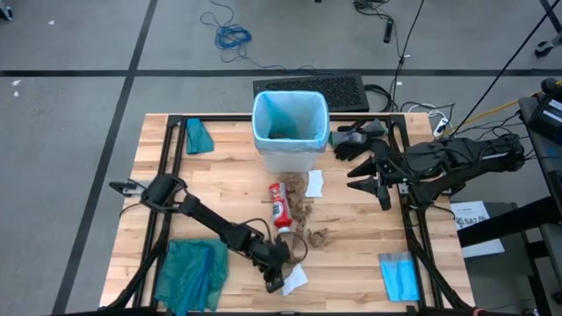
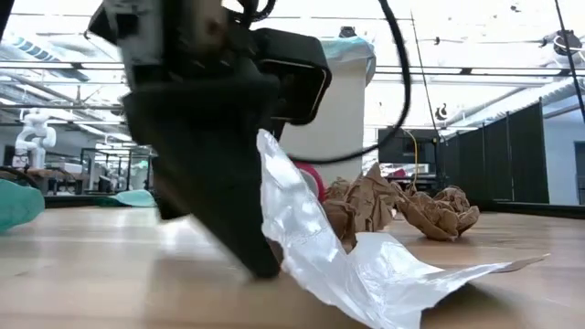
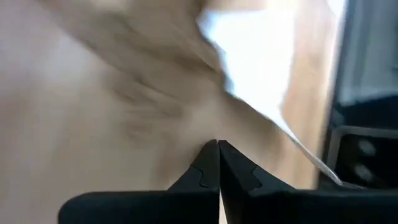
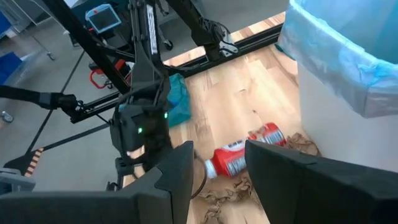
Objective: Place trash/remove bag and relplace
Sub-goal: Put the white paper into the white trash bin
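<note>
A white bin lined with the light-blue bag stands at the table's far middle. In front of it lies trash: a red-and-white bottle, brown paper scraps and a white scrap. My left gripper is shut, its tips down at the table's near edge right beside the white scrap. My right gripper hangs open and high to the right of the bin, with nothing between its fingers. My left gripper slants down onto the tabletop with its fingers shut. The white scrap's raised edge lies against the side of the fingers. Nothing shows between them in the wrist view. Whether the tips pin a corner of the scrap, I cannot tell.
A dark teal-green bag lies at the near left and a smaller teal piece at the far left. A flat folded blue sheet lies near right. A black glove-like item sits right of the bin, and a keyboard behind it.
</note>
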Tool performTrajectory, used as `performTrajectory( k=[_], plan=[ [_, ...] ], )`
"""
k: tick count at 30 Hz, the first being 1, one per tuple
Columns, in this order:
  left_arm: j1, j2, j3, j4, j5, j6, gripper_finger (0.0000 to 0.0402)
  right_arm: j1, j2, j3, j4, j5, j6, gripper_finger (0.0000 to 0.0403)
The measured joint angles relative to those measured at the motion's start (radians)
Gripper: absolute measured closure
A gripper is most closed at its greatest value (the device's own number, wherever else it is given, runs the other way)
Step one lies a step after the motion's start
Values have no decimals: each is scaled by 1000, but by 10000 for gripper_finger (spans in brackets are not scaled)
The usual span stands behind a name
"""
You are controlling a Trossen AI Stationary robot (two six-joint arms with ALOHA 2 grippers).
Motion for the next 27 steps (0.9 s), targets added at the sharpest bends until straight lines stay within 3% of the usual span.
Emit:
performTrajectory(
  k=[3,11,22,27],
  plan=[
    [14,-52,-1,-44,-33,0,401,1,1,0,-17,-4,-1,266],
    [44,-73,-1,-31,166,-116,394,16,2,0,-28,-8,1,266],
    [35,-75,1,66,218,-241,262,60,1,0,-61,-3,35,266],
    [30,-75,1,-4,216,-261,245,59,1,0,-85,3,43,266]
  ],
)
